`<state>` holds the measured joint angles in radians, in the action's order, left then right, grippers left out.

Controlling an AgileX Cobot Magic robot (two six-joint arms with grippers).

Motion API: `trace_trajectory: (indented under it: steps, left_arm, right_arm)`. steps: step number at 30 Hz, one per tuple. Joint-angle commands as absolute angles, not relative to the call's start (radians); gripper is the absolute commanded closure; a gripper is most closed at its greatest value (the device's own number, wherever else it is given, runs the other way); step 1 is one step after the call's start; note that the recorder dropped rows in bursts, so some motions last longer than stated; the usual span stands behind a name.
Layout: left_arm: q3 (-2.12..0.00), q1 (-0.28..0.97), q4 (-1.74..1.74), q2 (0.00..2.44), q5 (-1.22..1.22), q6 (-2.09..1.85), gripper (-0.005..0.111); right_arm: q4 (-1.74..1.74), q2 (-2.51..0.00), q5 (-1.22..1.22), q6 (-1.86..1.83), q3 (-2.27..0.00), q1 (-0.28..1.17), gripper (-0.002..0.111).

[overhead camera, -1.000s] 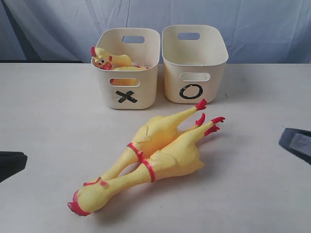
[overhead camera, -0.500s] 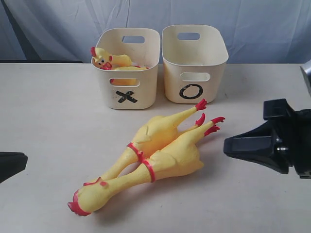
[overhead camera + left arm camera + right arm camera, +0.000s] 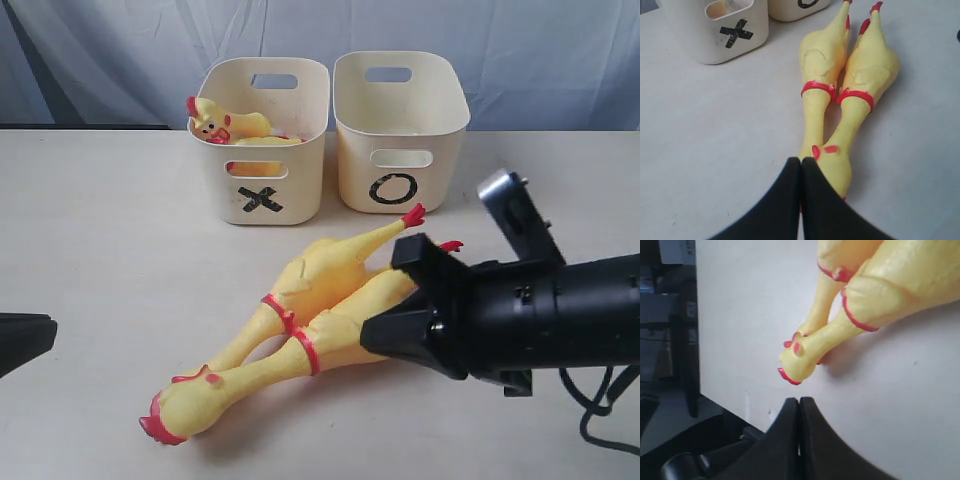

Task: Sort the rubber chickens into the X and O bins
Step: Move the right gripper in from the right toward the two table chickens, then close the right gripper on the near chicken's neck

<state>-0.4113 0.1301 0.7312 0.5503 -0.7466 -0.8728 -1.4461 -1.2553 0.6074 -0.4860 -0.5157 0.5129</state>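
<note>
Rubber chickens (image 3: 365, 310) lie on the cream counter (image 3: 100, 250), X and O bins (image 3: 292, 195) at twelve o'clock, bluish curtain (image 3: 550, 60) behind; left hand (image 3: 801, 161), right hand (image 3: 799, 401) clenched, empty.

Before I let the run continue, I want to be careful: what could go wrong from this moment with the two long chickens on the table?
1. The right tool is shut close to the chickens; if it descends without opening, it will likely push them, not grip.
2. The front chicken lies against the back chicken; a grasp may catch or drag both.
3. The X bin already holds a small chicken; a long chicken may hang over its rim.
</note>
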Motion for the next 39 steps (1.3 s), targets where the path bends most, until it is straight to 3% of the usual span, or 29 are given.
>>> trace_trajectory:
  steps: [1,13,18,27,29,34,36,39]
  left_arm:
    - [-0.407,0.132,0.742,0.544,-0.749,-0.867,0.107]
    - [-0.407,0.132,0.742,0.544,-0.755,-0.867,0.107]
    - [-0.407,0.132,0.742,0.544,-0.755,-0.867,0.107]
    - [-0.407,0.132,0.742,0.544,-0.757,-0.867,0.107]
    - [-0.407,0.132,0.742,0.544,-0.757,-0.867,0.107]
    - [-0.407,0.132,0.742,0.544,-0.759,-0.867,0.107]
    - [-0.407,0.132,0.742,0.544,-0.759,-0.867,0.107]
    - [-0.407,0.132,0.745,0.544,-0.759,-0.867,0.107]
  right_arm:
    - [-1.471,-1.347,0.498,-0.613,-0.526,0.614,0.109]
    - [-1.603,-1.609,0.484,-0.733,-0.675,0.792,0.109]
    - [-1.583,-1.647,0.494,-1.106,-0.756,0.862,0.109]
    - [-0.984,-1.651,0.306,-1.404,-0.866,0.98,0.108]
    - [-0.879,-1.651,0.286,-1.404,-0.866,0.996,0.098]
    - [-0.778,-1.651,0.178,-1.404,-0.866,1.008,0.054]
    - [-0.767,-1.655,0.134,-1.404,-0.866,1.008,0.048]
    - [-0.685,-1.677,0.121,-1.404,-0.866,1.008,0.051]
